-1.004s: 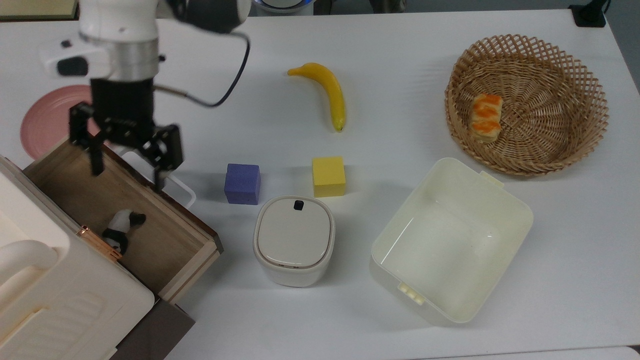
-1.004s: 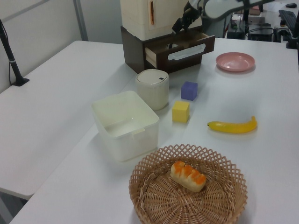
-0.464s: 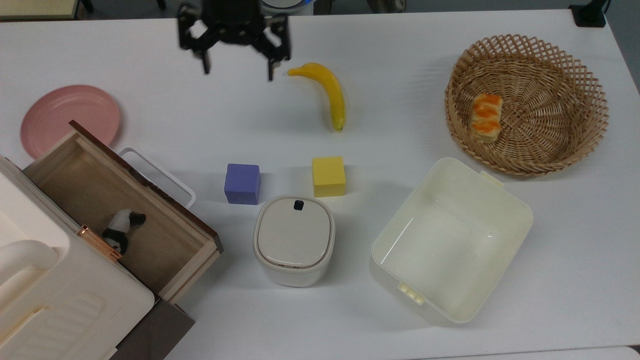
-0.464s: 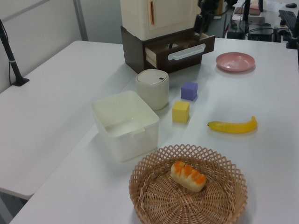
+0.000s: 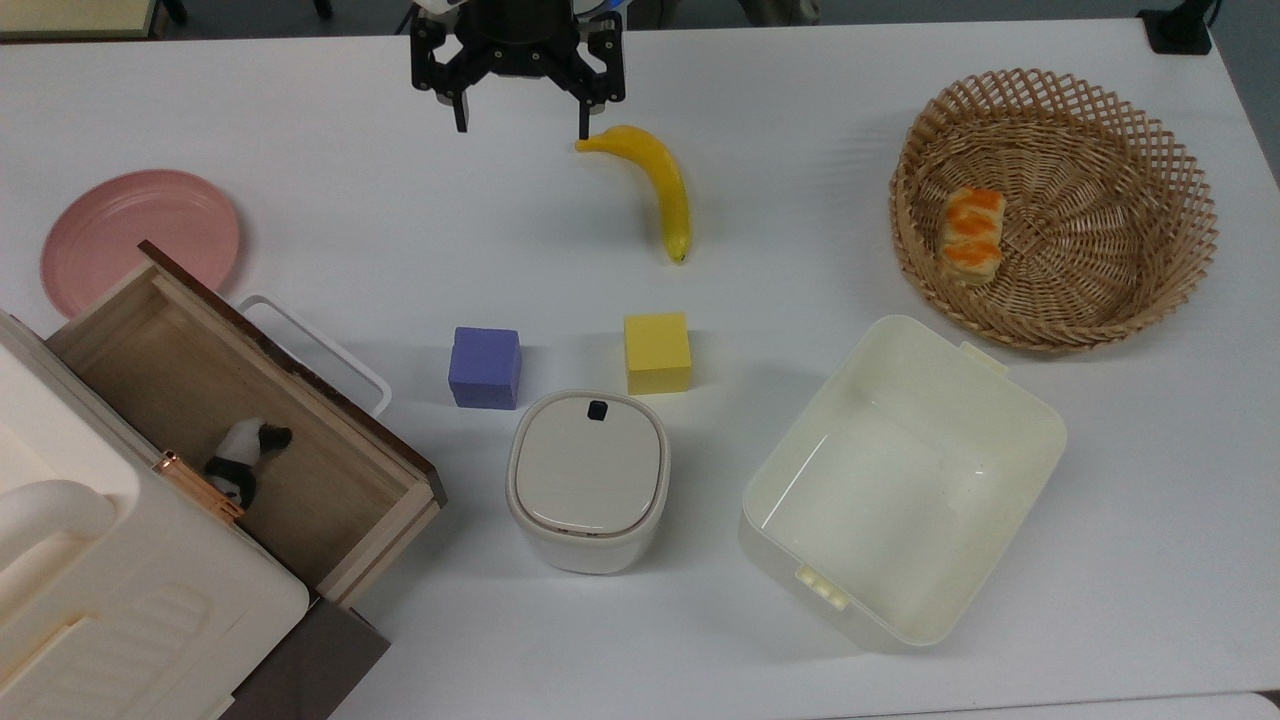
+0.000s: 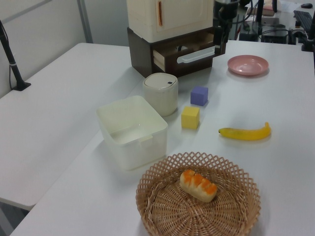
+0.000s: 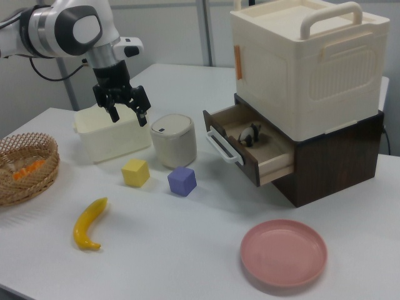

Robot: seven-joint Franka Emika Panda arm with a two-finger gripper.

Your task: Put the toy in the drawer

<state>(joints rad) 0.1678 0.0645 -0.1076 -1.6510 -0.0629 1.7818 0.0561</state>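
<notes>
The toy point(image 5: 245, 460), a tiny black-and-white panda, lies on its side on the floor of the open light-wood drawer point(image 5: 290, 357), close to the cabinet. In the right view the toy point(image 7: 251, 134) sits inside the pulled-out drawer point(image 7: 270, 167) behind its white loop handle. My gripper point(image 5: 521, 126) hangs open and empty high over the table's far edge, just to the top view's left of the banana's tip. In the right view the gripper point(image 7: 129, 117) hovers above the cream bin, well away from the drawer.
A yellow banana point(image 5: 655, 185), a purple cube point(image 5: 485, 367), a yellow cube point(image 5: 657, 352) and a lidded white container point(image 5: 588, 480) occupy the middle. A cream bin point(image 5: 1040, 440) and a wicker basket point(image 5: 1100, 320) holding bread point(image 5: 972, 235) stand right. A pink plate point(image 5: 140, 235) lies beside the drawer.
My gripper rose from above the drawer and swung to the top view's upper middle near the banana, staying open. The toy stayed lying in the drawer.
</notes>
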